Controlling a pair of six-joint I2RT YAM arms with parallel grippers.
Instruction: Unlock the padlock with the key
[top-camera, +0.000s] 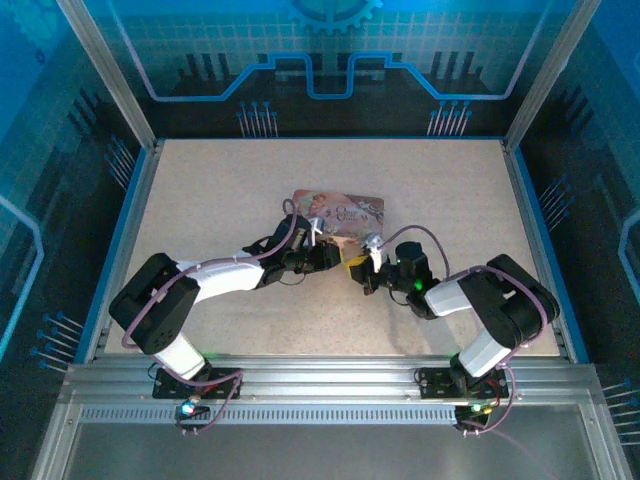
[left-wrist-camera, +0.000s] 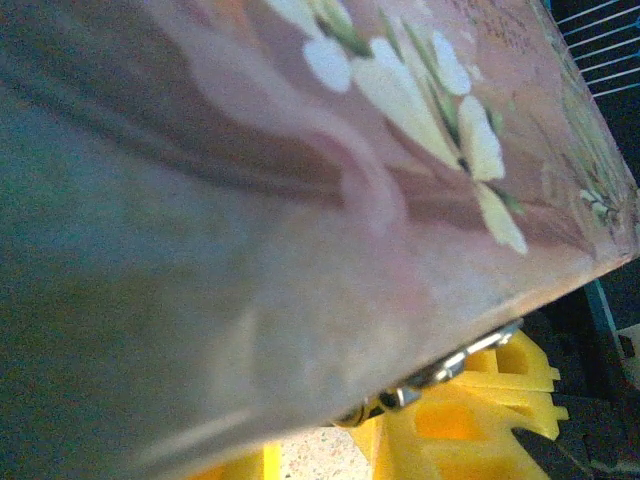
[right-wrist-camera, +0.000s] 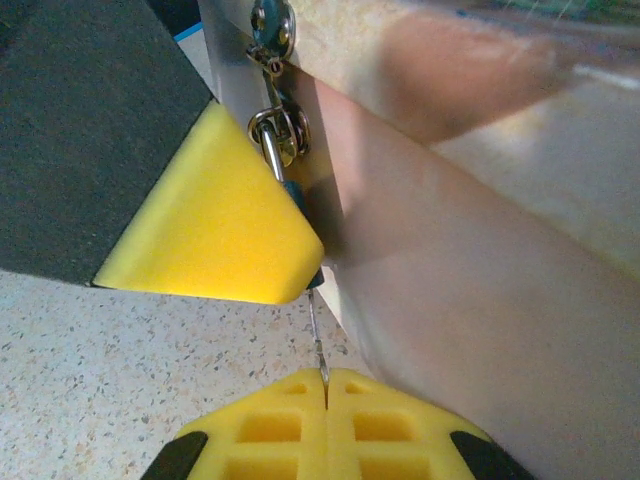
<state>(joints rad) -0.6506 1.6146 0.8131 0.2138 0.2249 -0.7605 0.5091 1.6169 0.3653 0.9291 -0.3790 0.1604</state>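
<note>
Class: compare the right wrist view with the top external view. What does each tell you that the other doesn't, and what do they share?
Right wrist view: the key, a thin sliver pinched in the shut right gripper, pointing up toward the padlock, whose bluish body is mostly hidden behind a yellow pad. Top external view: the whole table, with the left gripper at the near edge of the pink box, seen from above. Shared: the pink box and the right gripper close to its front.
</note>
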